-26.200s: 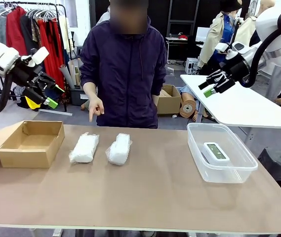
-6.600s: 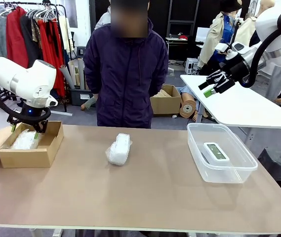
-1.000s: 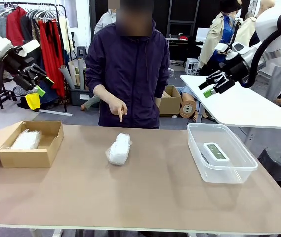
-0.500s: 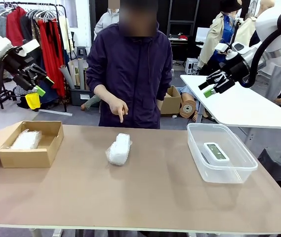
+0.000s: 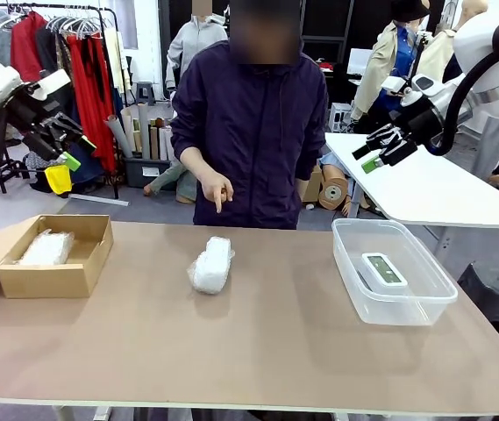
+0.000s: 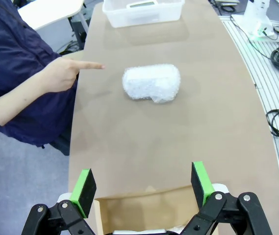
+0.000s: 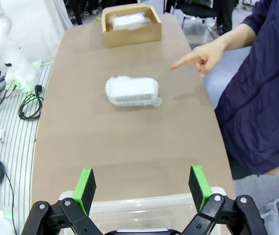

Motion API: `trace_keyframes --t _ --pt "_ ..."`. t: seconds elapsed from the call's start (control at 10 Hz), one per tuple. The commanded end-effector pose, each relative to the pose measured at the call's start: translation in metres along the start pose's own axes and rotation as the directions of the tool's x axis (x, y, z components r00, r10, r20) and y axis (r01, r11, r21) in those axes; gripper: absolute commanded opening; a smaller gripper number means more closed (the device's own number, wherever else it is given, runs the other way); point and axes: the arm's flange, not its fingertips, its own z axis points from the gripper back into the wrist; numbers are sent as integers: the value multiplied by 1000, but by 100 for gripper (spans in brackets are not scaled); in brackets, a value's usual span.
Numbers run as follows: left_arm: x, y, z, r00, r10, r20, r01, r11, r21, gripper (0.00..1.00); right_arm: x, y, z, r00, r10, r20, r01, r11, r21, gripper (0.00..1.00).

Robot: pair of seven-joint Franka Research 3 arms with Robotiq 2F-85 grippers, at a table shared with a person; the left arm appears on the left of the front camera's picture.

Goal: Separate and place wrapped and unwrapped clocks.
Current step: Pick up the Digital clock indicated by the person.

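Observation:
One wrapped clock (image 5: pixel 211 265) (image 6: pixel 151 83) (image 7: pixel 131 91), a white crinkly bundle, lies on the brown table's middle. A second wrapped clock (image 5: pixel 46 249) (image 7: pixel 127 21) rests inside the cardboard box (image 5: pixel 72 279) (image 7: pixel 111 37) at the left. The bare white clock (image 5: pixel 382 269) with a greenish screen lies in the clear tub (image 5: pixel 352 289) (image 6: pixel 115 18) at the right. My left gripper (image 5: pixel 67 149) (image 6: pixel 143 187) hangs open high above the box. My right gripper (image 5: pixel 373 151) (image 7: pixel 142 188) is open, raised above and behind the tub. The person's hand (image 5: pixel 215 191) (image 6: pixel 65 74) (image 7: pixel 200 58) points down at the middle bundle.
A white side table (image 5: pixel 424 186) stands behind the tub at the right. A clothes rack (image 5: pixel 65 61) is at the back left. The person stands at the far edge, right behind the middle bundle.
The person has shifted slightly to the right, finger still pointing at the middle bundle. My right arm holds still; my left arm is moving slowly.

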Motion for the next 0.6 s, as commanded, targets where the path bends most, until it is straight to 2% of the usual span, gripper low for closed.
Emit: trace_keyframes --t 0.0,0.3,0.4,0.5 --pt "9 2 -5 998 51 -44 -49 998 47 100 2 3 0 1000 6 -1 -6 1000 1 100" --pt "58 2 -26 971 186 -153 -170 979 112 100 2 3 0 1000 6 -1 -6 1000 1 100" --pt "72 4 -38 947 266 -177 -236 956 174 100 2 3 0 1000 6 -1 -6 1000 1 100" --pt "90 5 -49 906 354 -231 -294 920 258 100 2 3 0 1000 6 -1 -6 1000 1 100"
